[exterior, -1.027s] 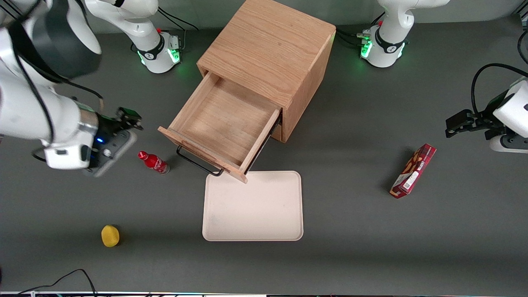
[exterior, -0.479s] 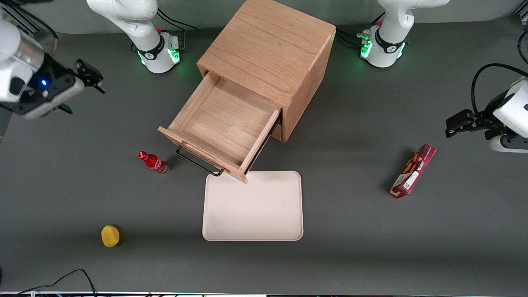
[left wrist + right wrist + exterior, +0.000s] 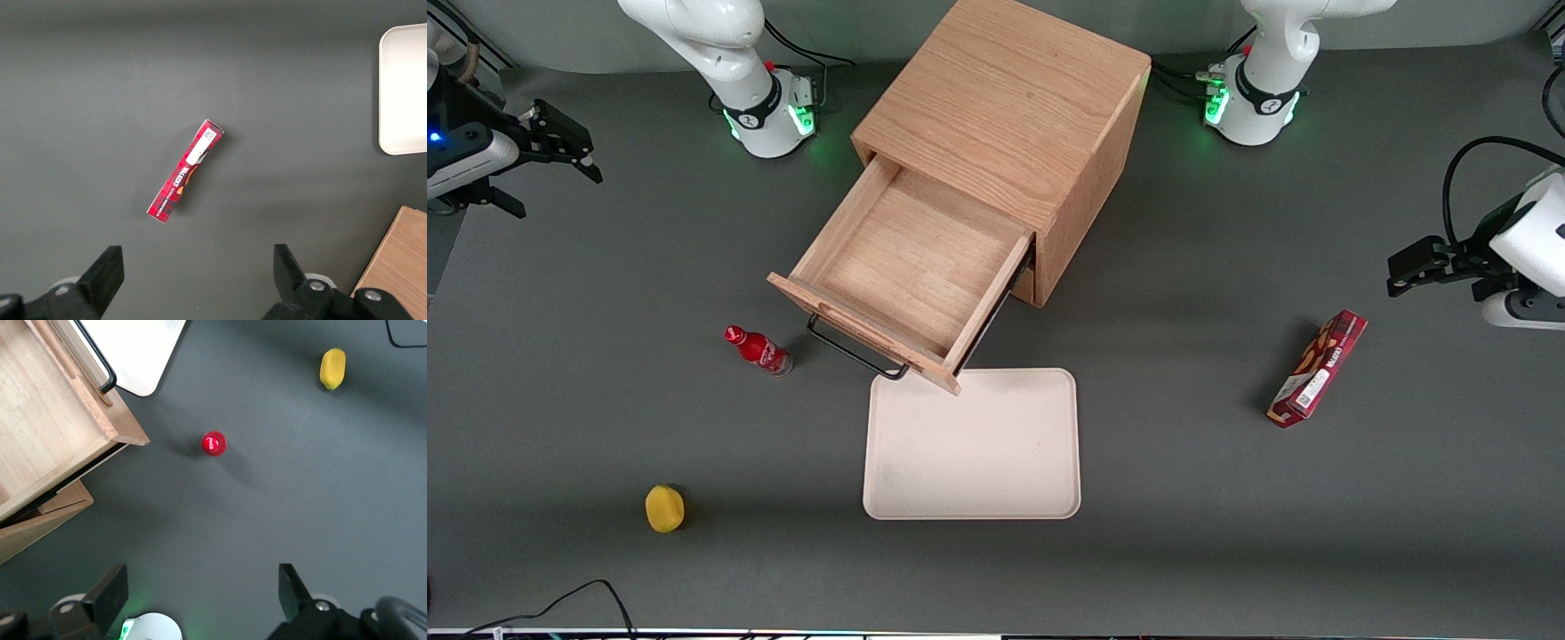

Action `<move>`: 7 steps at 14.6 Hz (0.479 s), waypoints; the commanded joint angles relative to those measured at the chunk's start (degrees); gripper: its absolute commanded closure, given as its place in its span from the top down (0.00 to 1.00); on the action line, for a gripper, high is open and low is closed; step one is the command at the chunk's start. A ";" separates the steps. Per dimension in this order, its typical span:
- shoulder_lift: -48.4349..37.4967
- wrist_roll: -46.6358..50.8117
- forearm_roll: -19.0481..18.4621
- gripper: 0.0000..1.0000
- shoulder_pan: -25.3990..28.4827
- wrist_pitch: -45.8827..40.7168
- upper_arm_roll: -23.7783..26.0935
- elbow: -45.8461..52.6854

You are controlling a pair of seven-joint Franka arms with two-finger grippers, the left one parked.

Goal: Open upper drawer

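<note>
The oak cube cabinet (image 3: 1014,107) stands at the middle of the table. Its upper drawer (image 3: 911,267) is pulled far out, showing an empty wooden inside, with the black wire bar handle (image 3: 854,351) on its front. The drawer (image 3: 47,420) and handle (image 3: 93,353) also show in the right wrist view. My right gripper (image 3: 560,151) is open and empty, high up at the working arm's end of the table, well away from the drawer. In the right wrist view its fingers (image 3: 110,590) stand wide apart over bare table.
A small red bottle (image 3: 758,349) stands beside the drawer front. A cream tray (image 3: 972,462) lies just in front of the drawer, nearer the camera. A yellow fruit (image 3: 664,508) lies near the table's front. A red snack box (image 3: 1318,368) lies toward the parked arm's end.
My right gripper has drawn back from beside the red bottle, rising and moving away toward the working arm's end of the table. The drawer has stayed open and still.
</note>
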 commanded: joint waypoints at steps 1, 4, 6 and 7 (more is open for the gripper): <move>0.23 -0.35 -1.08 1.00 -0.23 0.55 0.77 -0.21; 2.42 2.61 -7.48 1.00 6.41 -0.15 -0.09 0.49; 4.18 11.20 -7.68 1.00 13.36 -0.15 -6.14 2.15; 4.53 14.64 -7.51 1.00 17.49 0.02 -9.91 2.42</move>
